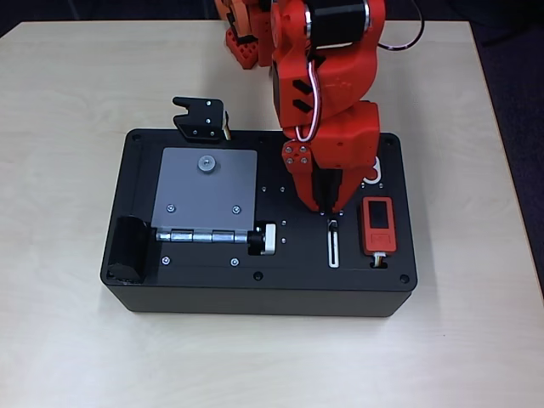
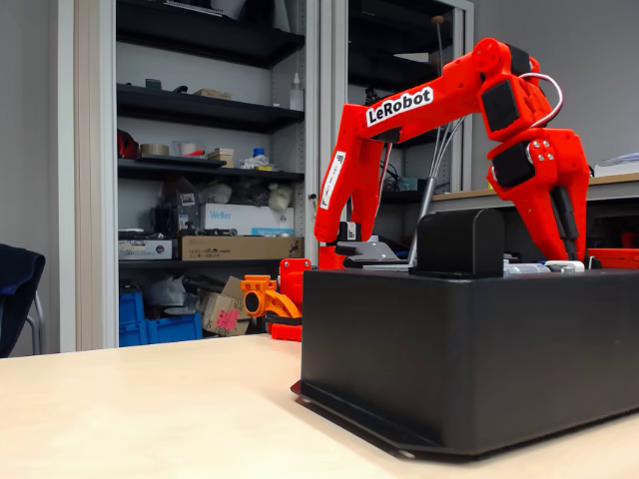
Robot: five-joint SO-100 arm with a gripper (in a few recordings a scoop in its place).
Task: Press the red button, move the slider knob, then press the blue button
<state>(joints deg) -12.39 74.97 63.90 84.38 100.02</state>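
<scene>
In the overhead view the black box (image 1: 255, 289) sat at the centre of the pale wooden table (image 1: 68, 85), its long side running left to right across the frame. The red arm came down from the upper edge, and its gripper (image 1: 327, 206) pointed down toward the lower edge, tips just above the top end of the slider track (image 1: 333, 246). That track was a narrow white-rimmed slot at right of centre, long axis running top to bottom of the frame. The slider knob (image 1: 332, 224) lay at the track's upper end, directly under the fingertips; contact could not be confirmed. The two fingers stood close together with only a thin dark gap between them; whether they pinched anything could not be told. The red-orange block (image 1: 378, 225) lay just right of the track, its long axis parallel to it. The buttons' white surround (image 1: 375, 178) showed partly beside the arm. The grey hinged plate (image 1: 208, 189) occupied the box's left half. In the fixed view the gripper (image 2: 565, 244) hung over the box top at the right.
</scene>
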